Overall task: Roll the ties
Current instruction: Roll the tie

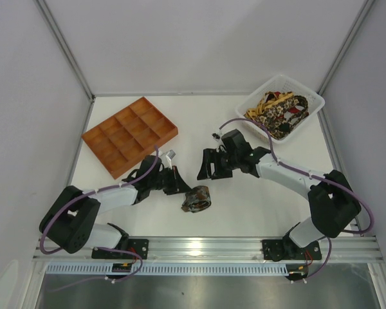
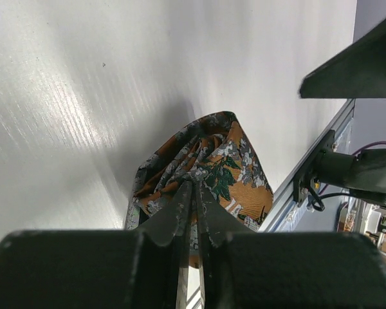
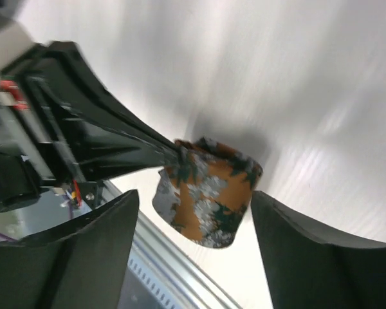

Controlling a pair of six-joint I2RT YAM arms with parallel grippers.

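Closest to the arms, just past the metal rail (image 1: 206, 248) at the front edge, a rolled tie (image 1: 196, 198) sits on the white surface (image 1: 257, 206). It is wound into a fat little coil, orange with grey, white and green flowers.

The left pincer (image 1: 187, 191) is squeezed shut on this roll. The view from above only shows black fingers meeting the coil. The left wrist view shows more: the two fingers (image 2: 180, 215) are nearly pressed together, and they pinch the cloth at the edge of the rolled tie (image 2: 209, 170).

A bit farther back is the right pincer (image 1: 209, 170). It is spread wide and holds nothing. From above, it sits apart from the roll. Its own wrist camera looks out between its two fingers (image 3: 96, 248) and sees the rolled tie (image 3: 206, 193) from the side, with the left arm's fingers reaching in to grip it. That side view shows the roll standing like a short cup.

Farther back on the left is an orange tray (image 1: 130, 135) with many small boxes. In the far right corner, a white basket (image 1: 260, 93) holds a pile of more ties (image 1: 280, 112), all tangled together.
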